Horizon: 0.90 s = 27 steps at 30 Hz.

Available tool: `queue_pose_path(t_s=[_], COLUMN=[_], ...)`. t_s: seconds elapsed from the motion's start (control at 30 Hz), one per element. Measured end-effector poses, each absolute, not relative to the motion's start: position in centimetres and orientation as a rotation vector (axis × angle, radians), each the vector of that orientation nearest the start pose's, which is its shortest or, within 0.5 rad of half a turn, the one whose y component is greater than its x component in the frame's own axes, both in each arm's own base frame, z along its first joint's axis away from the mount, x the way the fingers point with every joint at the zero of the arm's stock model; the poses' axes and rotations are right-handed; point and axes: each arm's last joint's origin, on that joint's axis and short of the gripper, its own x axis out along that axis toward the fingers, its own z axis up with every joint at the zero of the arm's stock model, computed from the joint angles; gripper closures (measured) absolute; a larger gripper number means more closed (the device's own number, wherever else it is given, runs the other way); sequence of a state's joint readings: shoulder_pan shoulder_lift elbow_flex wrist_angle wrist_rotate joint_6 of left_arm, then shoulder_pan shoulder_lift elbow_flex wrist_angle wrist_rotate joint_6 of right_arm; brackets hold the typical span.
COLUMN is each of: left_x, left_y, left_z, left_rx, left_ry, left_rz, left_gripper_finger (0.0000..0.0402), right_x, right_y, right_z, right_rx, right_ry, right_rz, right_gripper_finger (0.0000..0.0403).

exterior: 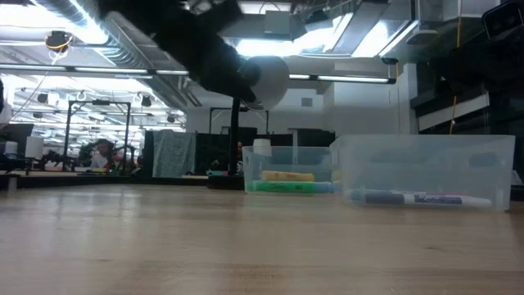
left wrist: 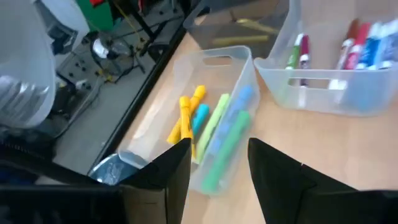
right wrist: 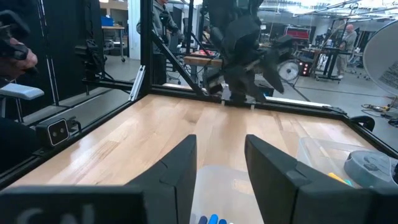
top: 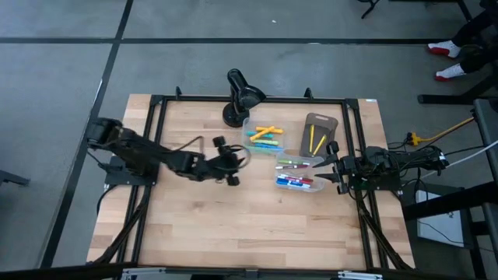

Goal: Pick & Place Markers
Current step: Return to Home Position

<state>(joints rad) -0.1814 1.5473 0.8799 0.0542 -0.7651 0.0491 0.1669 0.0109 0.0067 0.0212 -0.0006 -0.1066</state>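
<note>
Yellow, orange, green and blue markers (top: 264, 136) lie in a clear bin (top: 250, 124) at the table's far middle. Red, blue and pink markers (top: 294, 180) lie in a second clear bin (top: 280, 159) to its right. Two yellow markers (top: 314, 140) rest in the grey-brown tray (top: 320, 120). My left gripper (top: 240, 158) is open and empty just left of the first bin; in its wrist view (left wrist: 219, 144) it stands above that bin's markers (left wrist: 227, 146). My right gripper (top: 323, 173) is open and empty at the second bin's right end (right wrist: 230, 186).
A black desk lamp (top: 237, 97) sits at the far edge behind the first bin. A black frame (top: 156, 105) borders the table. Bare wood (top: 249, 225) fills the near half. In the low view both bins (exterior: 291, 168) (exterior: 426, 172) stand side by side.
</note>
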Motion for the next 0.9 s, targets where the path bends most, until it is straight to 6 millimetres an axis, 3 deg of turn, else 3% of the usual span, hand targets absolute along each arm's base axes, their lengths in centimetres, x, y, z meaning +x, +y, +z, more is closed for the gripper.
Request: queue_pose_path(t_s=[0.17,0.3,0.5,0.9], left_x=[27.2,23.9,19.5,14.9], left_y=[-4.4,-4.7,-4.4,-3.3], left_z=[20.9,20.4,18.9,15.4], left_rx=[0.266,0.191,0.039,-0.129], left_ry=[0.436,0.335,0.204,0.009], left_rz=[0.505,0.373,0.247,0.192], left_gripper_finger=[0.0250,0.0251,0.0250,0.0249], right_x=[9.7,9.7,9.7,9.7], right_y=[1.6,1.6,1.6,1.6], right_z=[16.7,16.7,16.7,16.7], right_rx=[-0.105,-0.105,-0.105,-0.105], right_ry=[-0.025,-0.026,-0.026,-0.026], right_rz=[0.166,0.166,0.166,0.166], right_gripper_finger=[0.0267,0.0267,0.0267,0.0267])
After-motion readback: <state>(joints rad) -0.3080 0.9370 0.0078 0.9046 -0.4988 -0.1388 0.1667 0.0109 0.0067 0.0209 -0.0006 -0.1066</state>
